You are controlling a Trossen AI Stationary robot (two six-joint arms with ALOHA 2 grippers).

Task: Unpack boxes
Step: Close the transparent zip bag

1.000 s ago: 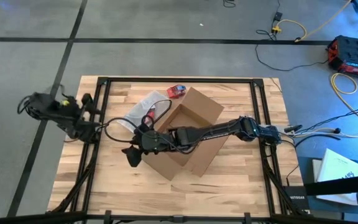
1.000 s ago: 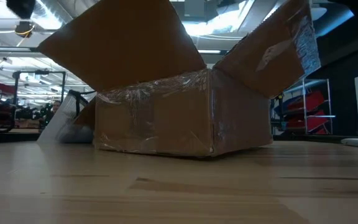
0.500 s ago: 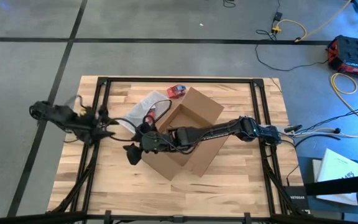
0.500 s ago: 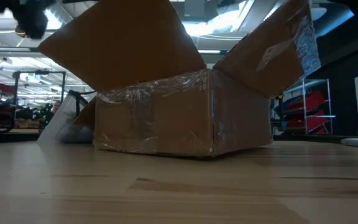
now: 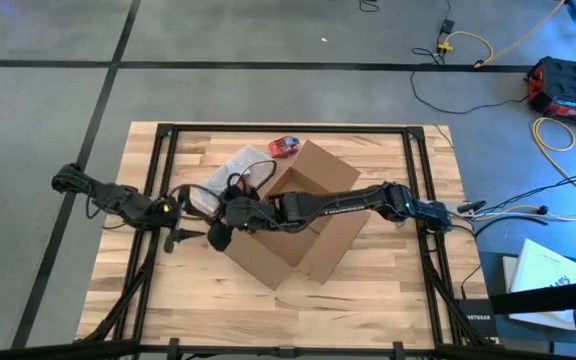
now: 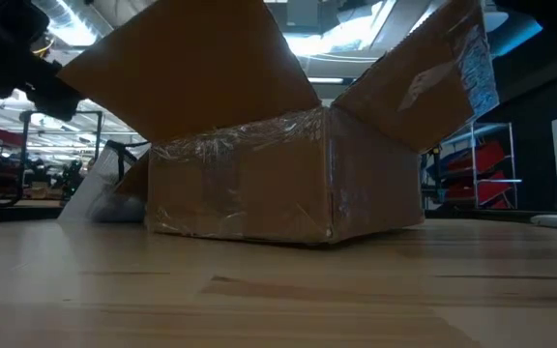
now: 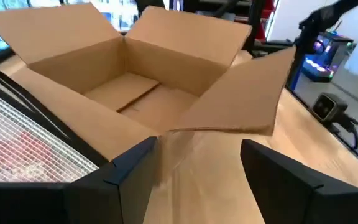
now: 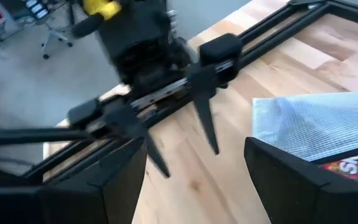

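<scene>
The brown cardboard box stands on its bottom mid-table, flaps spread; the left wrist view shows bare cardboard inside the box. My left gripper is open, well above the table at the box's left side, pointing at the box. In its own view my left gripper has nothing between its fingers. My right arm reaches across the box. My right gripper is open just past the box's left corner, facing the left gripper, with nothing between its fingers.
A clear silvery bag with red print lies flat on the table by the box's far left side. A small red-and-blue object lies by the far edge. Black frame rails run along the table's sides.
My left gripper has come down from high at the table's left edge and moved toward the box, its arm reaching out. My right gripper has shifted a little toward the far edge and rolled. The box has not moved.
</scene>
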